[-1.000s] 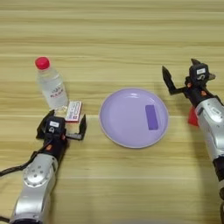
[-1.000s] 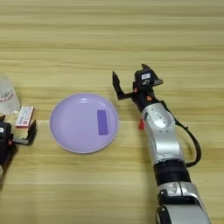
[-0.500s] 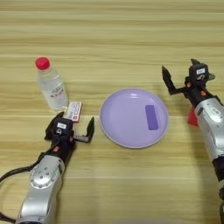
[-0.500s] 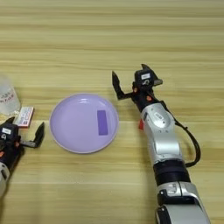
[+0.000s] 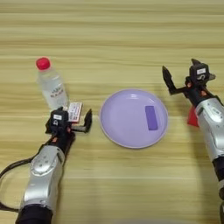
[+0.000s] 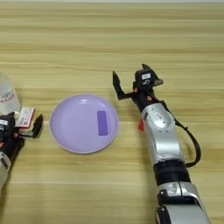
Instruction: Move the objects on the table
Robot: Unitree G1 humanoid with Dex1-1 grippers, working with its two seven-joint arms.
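A clear water bottle (image 5: 51, 87) with a red cap stands upright at the left of the table (image 5: 113, 39). A small flat white pack with red edges (image 5: 75, 111) lies just right of the bottle's base. My left gripper (image 5: 71, 124) is open right in front of the pack, with one finger (image 5: 87, 119) to the pack's right. Further right, my right gripper (image 5: 180, 74) stands open with nothing between its fingers. A small red cube (image 5: 192, 117) peeks out beside the right forearm, mostly hidden by it.
A round lilac plate (image 5: 127, 131) lies in the middle between the two arms, with a small purple strip (image 5: 151, 117) on it. The bottle (image 6: 6, 94) is cut off by the left edge in the right eye view.
My left gripper drew back a little, then edged forward to just in front of the white pack. The right arm, plate and bottle have not moved.
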